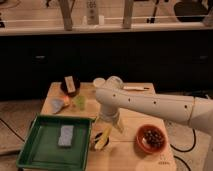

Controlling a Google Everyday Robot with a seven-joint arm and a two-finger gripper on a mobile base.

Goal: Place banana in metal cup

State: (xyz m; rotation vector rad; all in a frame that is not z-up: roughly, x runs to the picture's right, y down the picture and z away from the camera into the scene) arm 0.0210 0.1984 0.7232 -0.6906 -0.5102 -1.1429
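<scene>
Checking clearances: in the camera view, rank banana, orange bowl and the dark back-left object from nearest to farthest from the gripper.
Gripper hangs over the front middle of the table.
1. Banana, right by it, toward the front edge.
2. Orange bowl, front right.
3. Dark object, back left.
</scene>
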